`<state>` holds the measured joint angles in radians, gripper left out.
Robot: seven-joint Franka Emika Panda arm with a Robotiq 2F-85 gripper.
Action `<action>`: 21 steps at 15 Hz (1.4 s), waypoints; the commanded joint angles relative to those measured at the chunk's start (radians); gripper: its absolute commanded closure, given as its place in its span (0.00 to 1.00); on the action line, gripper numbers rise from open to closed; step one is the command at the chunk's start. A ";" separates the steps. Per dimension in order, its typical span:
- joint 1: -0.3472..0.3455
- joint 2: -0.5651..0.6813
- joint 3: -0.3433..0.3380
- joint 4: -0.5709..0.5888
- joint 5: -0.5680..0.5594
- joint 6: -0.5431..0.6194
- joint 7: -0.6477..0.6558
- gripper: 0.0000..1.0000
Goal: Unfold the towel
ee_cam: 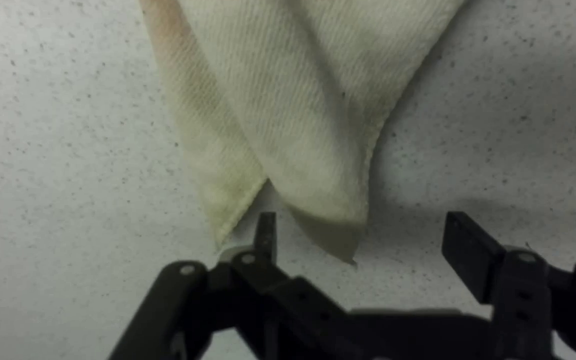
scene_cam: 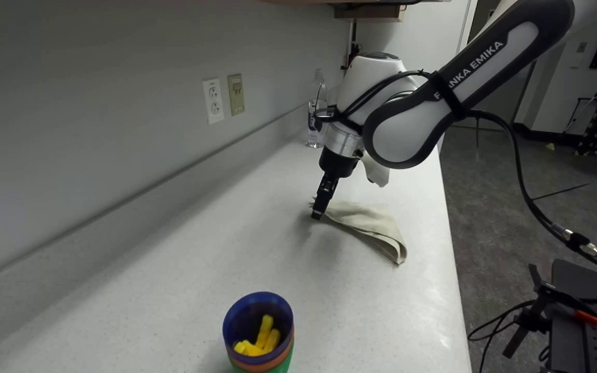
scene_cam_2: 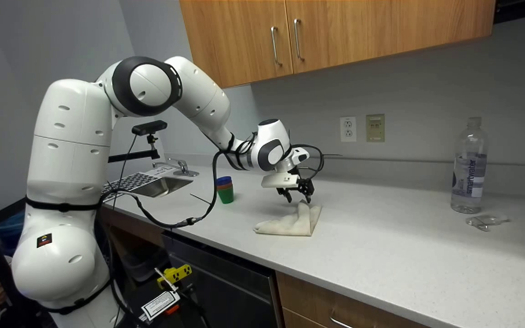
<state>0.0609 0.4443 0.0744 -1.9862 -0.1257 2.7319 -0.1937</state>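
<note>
In an exterior view, a beige towel (scene_cam: 368,223) lies folded on a white bench (scene_cam: 174,290), a black hand (scene_cam: 317,214) pointing down at one end. Nearer the camera, stacked cups (scene_cam: 246,317) hold yellow pieces (scene_cam: 265,332). In an exterior view, the hand's fingers (scene_cam_2: 308,197) stand apart by the towel; a water bottle (scene_cam_2: 469,168) stands well away. In the wrist view, a towel corner shows between the spread fingers, a gap on each side.

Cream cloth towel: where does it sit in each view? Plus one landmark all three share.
In an exterior view: cream cloth towel, right of centre, just below mid-height.
In an exterior view: towel, just right of centre, lower half.
Wrist view: towel, upper middle, cut off by the top edge.
Shared landmark: black two-fingered gripper, close to the towel.
</note>
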 commanded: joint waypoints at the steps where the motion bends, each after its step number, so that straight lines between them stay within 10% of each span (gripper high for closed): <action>1: -0.017 0.039 0.016 0.053 0.012 -0.022 -0.028 0.20; 11: -0.005 0.030 0.003 0.048 -0.008 -0.022 -0.014 0.99; 21: 0.013 -0.191 -0.067 -0.180 -0.117 -0.041 0.014 1.00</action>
<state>0.0606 0.3660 0.0523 -2.0421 -0.1680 2.7262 -0.1981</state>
